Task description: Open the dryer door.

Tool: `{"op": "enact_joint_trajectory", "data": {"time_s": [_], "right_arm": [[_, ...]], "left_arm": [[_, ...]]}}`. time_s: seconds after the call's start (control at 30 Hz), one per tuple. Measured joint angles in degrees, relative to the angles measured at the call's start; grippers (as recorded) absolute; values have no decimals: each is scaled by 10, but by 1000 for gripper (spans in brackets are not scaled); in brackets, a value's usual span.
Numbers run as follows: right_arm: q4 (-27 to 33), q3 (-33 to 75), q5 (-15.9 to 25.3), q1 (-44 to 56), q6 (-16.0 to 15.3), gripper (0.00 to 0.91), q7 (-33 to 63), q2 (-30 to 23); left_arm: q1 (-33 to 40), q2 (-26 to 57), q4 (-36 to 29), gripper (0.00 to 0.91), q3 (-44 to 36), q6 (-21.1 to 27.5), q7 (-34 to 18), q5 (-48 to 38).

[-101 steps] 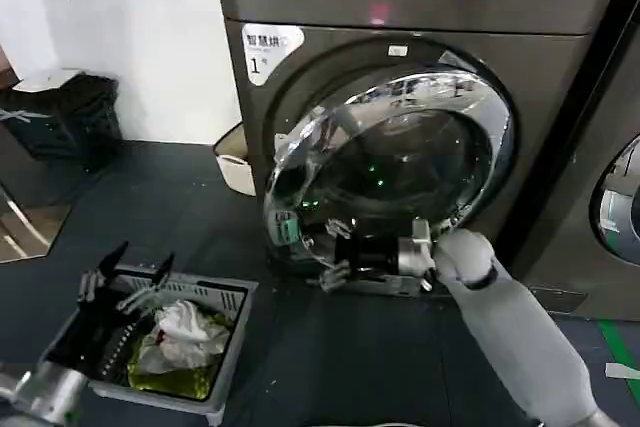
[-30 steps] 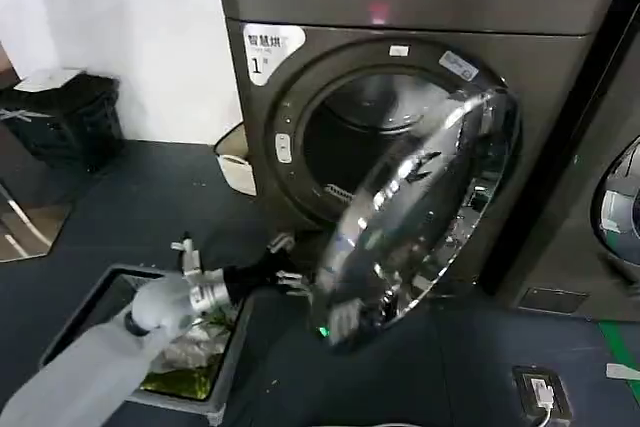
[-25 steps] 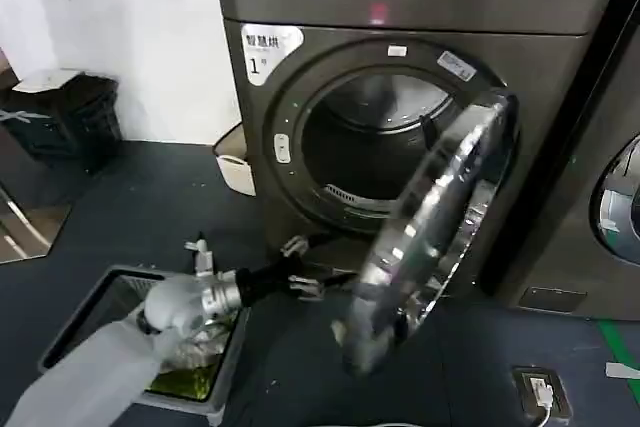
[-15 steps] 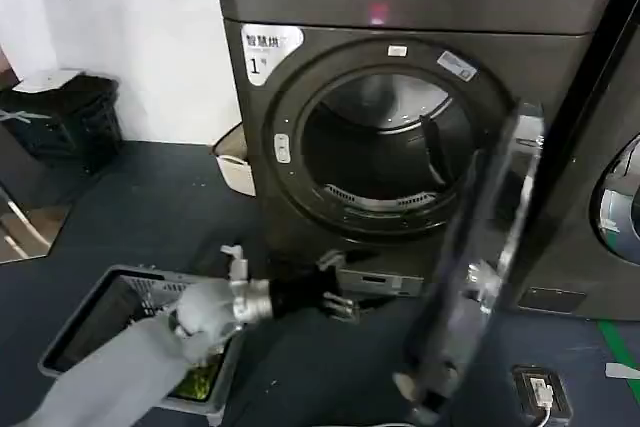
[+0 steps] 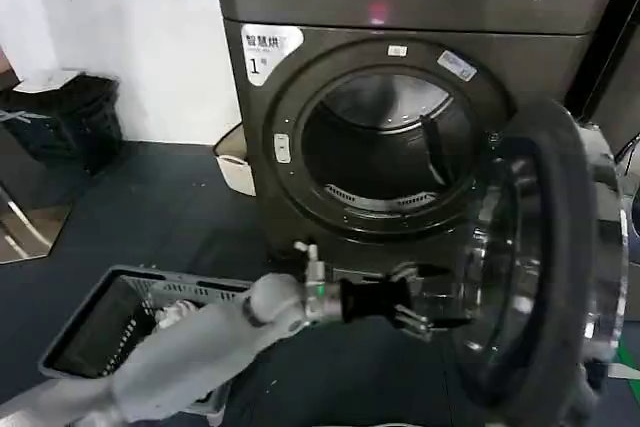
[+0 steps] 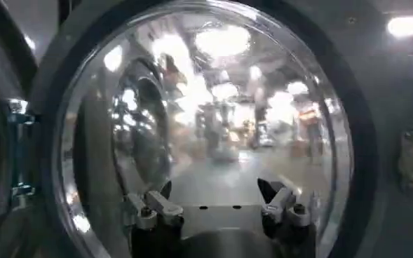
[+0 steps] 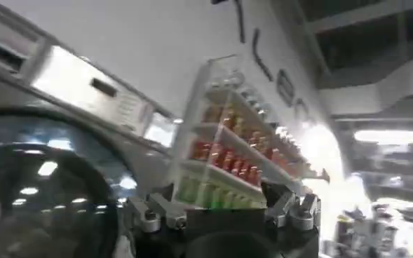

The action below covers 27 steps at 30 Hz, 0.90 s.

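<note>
The dryer [image 5: 400,7], dark grey with a white "1" sticker [image 5: 268,47], has its round drum opening [image 5: 385,142] uncovered. The dryer door [image 5: 540,247] stands swung wide to the right, its grey inner face and glass bowl turned toward me. My left gripper [image 5: 414,297] reaches across from the lower left and sits open just before that inner face, holding nothing. In the left wrist view the door's glass bowl [image 6: 213,105] lies straight ahead of the left gripper [image 6: 217,207], whose jaws stand apart. My right gripper [image 7: 220,209] is open and empty, off to the side.
A grey laundry basket [image 5: 100,312] sits on the dark floor at lower left, under my left arm. A black bin [image 5: 60,117] and a white tub [image 5: 235,162] stand by the wall. The neighbouring machine [image 5: 620,77] is behind the door. A shelf of bottles [image 7: 234,147] faces the right gripper.
The door has swung from half open to wide open at the right. My left arm followed it rightward across the dryer's front. The right arm, earlier at the door, has left the head view.
</note>
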<state>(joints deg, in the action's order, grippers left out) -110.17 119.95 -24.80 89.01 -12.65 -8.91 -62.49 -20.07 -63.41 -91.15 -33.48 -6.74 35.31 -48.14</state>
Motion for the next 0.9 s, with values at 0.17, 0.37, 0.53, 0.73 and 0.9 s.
{"op": "enact_joint_trajectory", "data": {"time_s": [0.17,0.37,0.53,0.73,0.9], "right_arm": [[24,47,-9,11,3,907,0,9],[28,84,-21,18,0,907,-6,16],[25,104,-21,23,-1,907,-11,17],[27,114,-21,27,0,907,-27,13],[25,114,-21,26,0,907,-29,12]], "left_arm": [[28,-52,46,907,-30,-1,-11,4],[38,-109,78,907,-49,-1,-47,18],[49,-143,94,907,-62,-5,-65,22],[64,-183,126,907,-73,-19,-89,33],[72,-217,152,907,-77,-24,-101,37]]}}
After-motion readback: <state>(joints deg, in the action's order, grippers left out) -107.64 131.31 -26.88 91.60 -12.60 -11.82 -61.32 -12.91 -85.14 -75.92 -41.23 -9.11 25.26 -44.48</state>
